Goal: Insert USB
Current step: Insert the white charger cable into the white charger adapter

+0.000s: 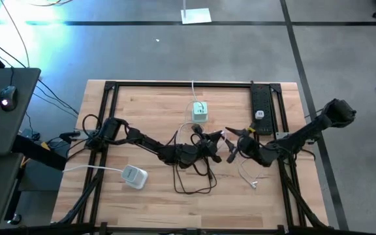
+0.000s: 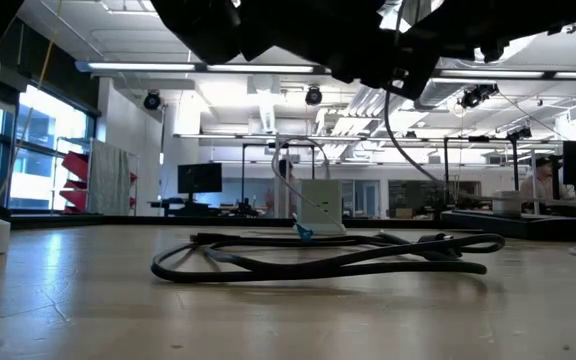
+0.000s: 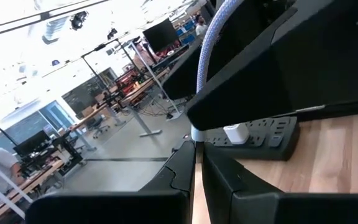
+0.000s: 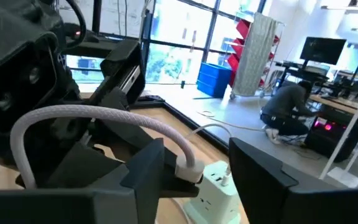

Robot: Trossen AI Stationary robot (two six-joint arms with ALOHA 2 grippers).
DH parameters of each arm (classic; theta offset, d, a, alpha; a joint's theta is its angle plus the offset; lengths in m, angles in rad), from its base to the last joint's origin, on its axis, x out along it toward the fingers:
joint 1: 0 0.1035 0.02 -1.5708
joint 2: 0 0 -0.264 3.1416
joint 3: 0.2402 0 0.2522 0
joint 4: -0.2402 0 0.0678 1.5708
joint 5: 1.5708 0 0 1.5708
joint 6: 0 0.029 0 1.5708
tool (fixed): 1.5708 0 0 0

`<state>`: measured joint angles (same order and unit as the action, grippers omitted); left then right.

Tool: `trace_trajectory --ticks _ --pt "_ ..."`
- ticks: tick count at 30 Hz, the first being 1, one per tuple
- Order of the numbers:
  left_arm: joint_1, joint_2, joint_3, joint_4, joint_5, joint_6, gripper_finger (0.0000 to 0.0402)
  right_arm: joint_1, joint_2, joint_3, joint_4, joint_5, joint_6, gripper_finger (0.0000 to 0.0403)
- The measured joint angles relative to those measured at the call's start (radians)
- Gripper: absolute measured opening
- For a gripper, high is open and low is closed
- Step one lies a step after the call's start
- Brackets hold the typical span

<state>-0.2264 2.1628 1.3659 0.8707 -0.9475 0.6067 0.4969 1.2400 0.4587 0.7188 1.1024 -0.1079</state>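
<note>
A braided pale cable (image 4: pixel 98 115) arches through the air and ends in a white USB plug (image 4: pixel 189 169). My right gripper (image 4: pixel 194 165) is open, level above mid-table, one finger on each side of the plug. A pale green charger cube (image 1: pixel 200 112) stands on the table beyond it, its white cord running to the far edge. My left gripper (image 1: pixel 213 145) faces the right one (image 1: pixel 235 145) and is shut (image 3: pixel 196 177). The cable's slack (image 1: pixel 248 175) lies on the wood below. My left gripper is shut close to the braided cable, but the right gripper stands in front of that place, so I cannot tell whether it touches the cable. My right gripper has the plug's white shell (image 4: pixel 191 174) beside the tip of one finger (image 4: pixel 151 163). The other finger (image 4: pixel 253 168) stands apart from it. Whether the near finger touches the plug, I cannot tell.
A black power strip (image 1: pixel 260 104) with a white plug in it lies at the far right. A loose black cable loop (image 1: pixel 194 179) lies near the middle front. A white charger block (image 1: pixel 134 176) sits at the near left. A black frame rims the table.
</note>
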Motion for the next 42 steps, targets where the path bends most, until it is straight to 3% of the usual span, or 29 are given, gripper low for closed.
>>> trace_trajectory --ticks 7,18,22,33,42 --pt "-0.003 0.0 0.0 -0.002 -0.005 0.0 0.0 -0.035 0.0 0.0 -0.087 -0.027 0.11 0.0108" --pt "-0.007 0.0 0.0 -0.005 -0.006 0.0 0.0 -0.045 0.0 0.0 -0.087 -0.067 0.11 0.0039" --pt "-0.007 0.0 0.0 -0.005 -0.007 0.0 0.0 -0.045 -0.002 0.0 -0.083 -0.068 0.108 0.004" --pt "-0.008 0.0 0.0 -0.019 -0.008 -0.001 0.0 -0.046 -0.004 0.0 -0.061 -0.075 0.11 0.0112" --pt "-0.008 0.0 0.0 -0.019 -0.007 -0.002 0.0 -0.045 -0.004 0.0 -0.063 -0.07 0.11 0.0051"
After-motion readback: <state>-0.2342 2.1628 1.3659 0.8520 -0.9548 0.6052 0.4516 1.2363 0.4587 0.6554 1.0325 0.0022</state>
